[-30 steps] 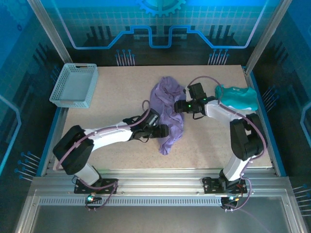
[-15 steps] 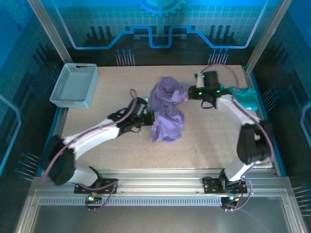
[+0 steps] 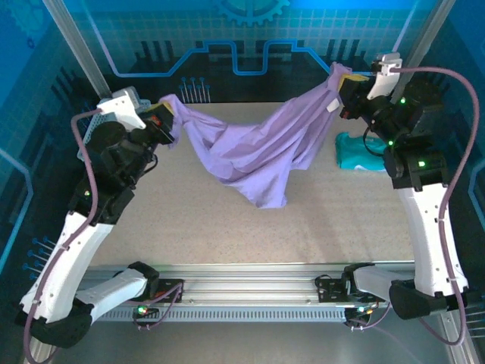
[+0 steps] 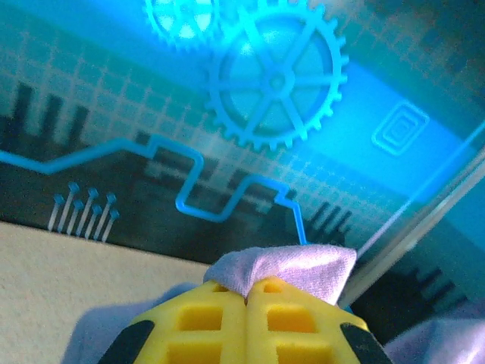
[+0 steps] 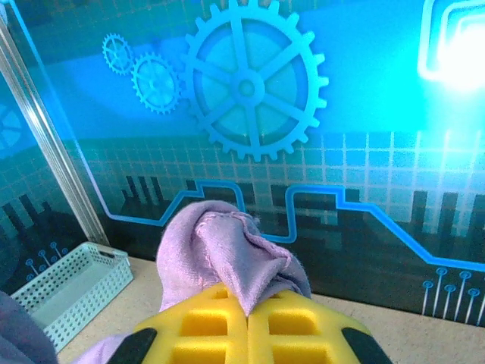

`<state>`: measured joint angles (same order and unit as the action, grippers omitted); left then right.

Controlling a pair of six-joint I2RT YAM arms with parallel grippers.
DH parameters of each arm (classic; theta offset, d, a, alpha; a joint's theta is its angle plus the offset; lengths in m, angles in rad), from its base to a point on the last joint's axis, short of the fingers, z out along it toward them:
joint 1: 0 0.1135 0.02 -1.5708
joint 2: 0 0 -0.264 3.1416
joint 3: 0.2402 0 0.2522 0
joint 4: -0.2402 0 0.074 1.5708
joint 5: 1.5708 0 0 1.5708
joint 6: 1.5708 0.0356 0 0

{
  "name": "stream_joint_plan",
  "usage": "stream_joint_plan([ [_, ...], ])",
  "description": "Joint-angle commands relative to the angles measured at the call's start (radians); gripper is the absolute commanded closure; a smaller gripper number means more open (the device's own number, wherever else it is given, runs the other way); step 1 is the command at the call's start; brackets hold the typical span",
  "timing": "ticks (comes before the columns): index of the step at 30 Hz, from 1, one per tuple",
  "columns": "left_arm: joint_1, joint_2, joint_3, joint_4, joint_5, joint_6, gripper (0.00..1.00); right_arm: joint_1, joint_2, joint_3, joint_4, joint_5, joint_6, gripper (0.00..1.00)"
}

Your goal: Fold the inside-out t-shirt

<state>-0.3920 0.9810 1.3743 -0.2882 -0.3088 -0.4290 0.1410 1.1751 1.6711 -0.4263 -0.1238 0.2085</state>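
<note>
Top view: the t-shirt (image 3: 261, 155) is hanging stretched between two raised arms, its low fold sagging towards the table (image 3: 227, 235); left gripper (image 3: 168, 121) and right gripper (image 3: 342, 89) are each pinching an end; a teal garment (image 3: 362, 152) is lying beside the right arm; bare tabletop is showing nearer the bases. Left wrist view: yellow fingers (image 4: 204, 318) are pressing together on a purple tuft. Right wrist view: same clamp on bunched cloth; a basket (image 5: 72, 284) is sitting low left.

Left gripper (image 3: 168, 121): closed on cloth, rose, swung far left | right gripper (image 3: 342, 95): closed on cloth, rose far right | inside-out t-shirt (image 3: 258, 155): went from crumpled heap to stretched between both, middle sagging toward table (image 3: 189, 220).
</note>
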Motion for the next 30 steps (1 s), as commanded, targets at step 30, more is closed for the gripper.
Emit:
stream_joint_plan([
  [30,-0.051,0.076,0.079,0.001,0.625,-0.238,1.0,0.051,0.472,0.195,-0.043,0.097,0.007,1.0],
])
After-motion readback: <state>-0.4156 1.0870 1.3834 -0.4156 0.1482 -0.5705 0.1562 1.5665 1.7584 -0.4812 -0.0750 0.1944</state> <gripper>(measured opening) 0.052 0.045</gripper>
